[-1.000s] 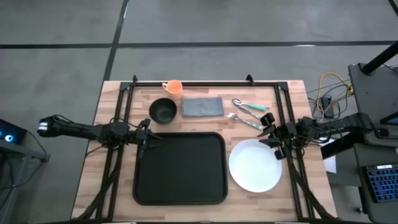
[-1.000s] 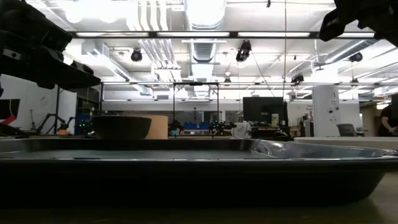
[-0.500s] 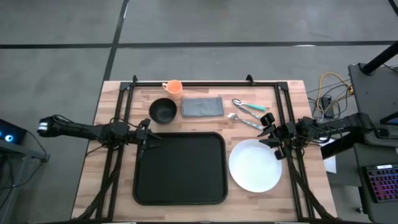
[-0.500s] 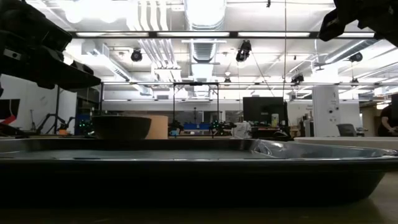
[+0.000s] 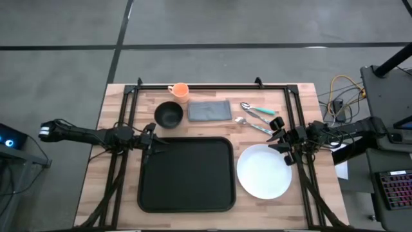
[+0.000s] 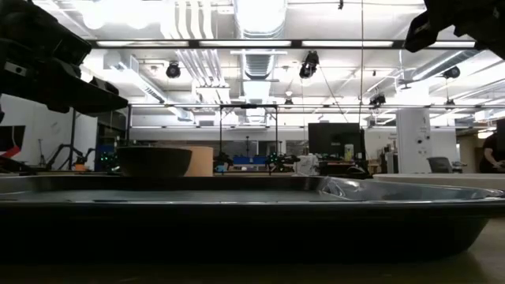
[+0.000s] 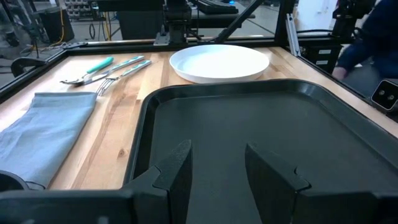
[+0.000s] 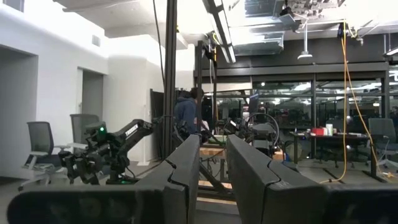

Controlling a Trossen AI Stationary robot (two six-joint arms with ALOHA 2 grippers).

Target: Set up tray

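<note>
Seen from above, a wooden table (image 5: 116, 200) holds a black tray (image 5: 187, 174) near its front centre, empty. To its right lies a round white plate (image 5: 262, 172), just beside the tray but apart from it. Along the far side sit an orange cup (image 5: 180, 91), a black bowl (image 5: 168, 115) and a folded grey cloth (image 5: 208, 111), with teal-handled utensils (image 5: 257, 116) to the right of the cloth. The left gripper (image 5: 161, 144) hangs over the tray's far left corner, its arm reaching in from the table's left side. The right gripper (image 5: 279, 136) hangs above the plate's far right rim, near the utensils, its arm reaching in from the right.
</note>
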